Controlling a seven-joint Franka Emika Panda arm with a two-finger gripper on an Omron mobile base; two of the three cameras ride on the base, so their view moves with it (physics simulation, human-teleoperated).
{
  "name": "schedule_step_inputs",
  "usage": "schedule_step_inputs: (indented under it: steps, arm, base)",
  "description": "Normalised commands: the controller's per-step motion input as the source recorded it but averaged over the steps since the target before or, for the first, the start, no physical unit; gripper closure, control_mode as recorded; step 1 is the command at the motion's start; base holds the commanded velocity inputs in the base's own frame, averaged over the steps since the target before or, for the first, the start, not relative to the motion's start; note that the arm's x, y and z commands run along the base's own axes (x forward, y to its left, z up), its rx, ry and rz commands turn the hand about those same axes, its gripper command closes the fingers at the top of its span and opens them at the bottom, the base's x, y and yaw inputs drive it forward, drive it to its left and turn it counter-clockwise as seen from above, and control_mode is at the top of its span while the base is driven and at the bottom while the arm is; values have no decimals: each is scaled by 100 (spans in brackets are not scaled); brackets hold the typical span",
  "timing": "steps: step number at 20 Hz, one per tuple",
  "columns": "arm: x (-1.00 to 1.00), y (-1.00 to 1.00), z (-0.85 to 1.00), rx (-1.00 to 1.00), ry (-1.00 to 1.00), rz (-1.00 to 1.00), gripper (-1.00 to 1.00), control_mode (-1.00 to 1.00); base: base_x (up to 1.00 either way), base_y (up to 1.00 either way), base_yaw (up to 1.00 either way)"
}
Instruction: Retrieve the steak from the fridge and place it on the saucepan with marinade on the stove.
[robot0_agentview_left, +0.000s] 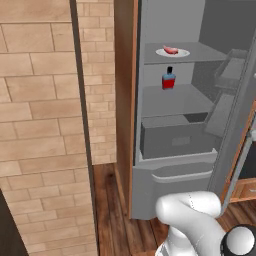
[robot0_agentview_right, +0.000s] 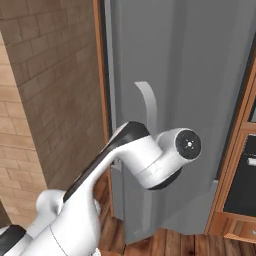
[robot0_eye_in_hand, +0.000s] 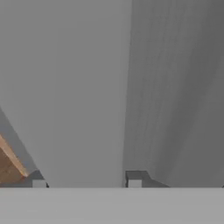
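Steak (robot0_agentview_left: 171, 50) on top fridge (robot0_agentview_left: 175, 125) shelf, far from claw (robot0_eye_in_hand: 86, 181); claw state unclear.

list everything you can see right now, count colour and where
fridge: 1, grey, door open, wood-brown side panel
steak: 1, pinkish-red, on the plate
plate: 1, white, upper fridge shelf
bottle: 1, red and blue with black cap, shelf below the plate
drawer: 1, grey, under the shelves
door handle: 1, pale, on the fridge door
brick wall: 1, tan, left of the fridge
floor: wood-brown, below
arm: 1, white with dark joints
gripper: 1, dark tips apart, close to a grey surface
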Motion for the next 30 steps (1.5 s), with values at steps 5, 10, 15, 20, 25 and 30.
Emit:
schedule_step_inputs:
  steps: [5, 10, 15, 20, 25, 30]
  arm:
    - [-43, -51, -11, 0, -13, 7, 100, -100]
    - [-33, -46, -9, 0, -14, 5, 100, -100]
    - [-20, -13, -5, 0, -11, 5, -100, -100]
    - [-76, 0, 0, 0, -13, 0, -100, -100]
    - [-93, -5, 2, 0, -14, -8, -100, -100]
    - [-65, -15, 0, 2, -16, -32, -100, -100]
  base:
    - [0, 0, 0]
    - [0, 0, 0]
    - [0, 0, 0]
    - [0, 0, 0]
    - [0, 0, 0]
    - [0, 0, 0]
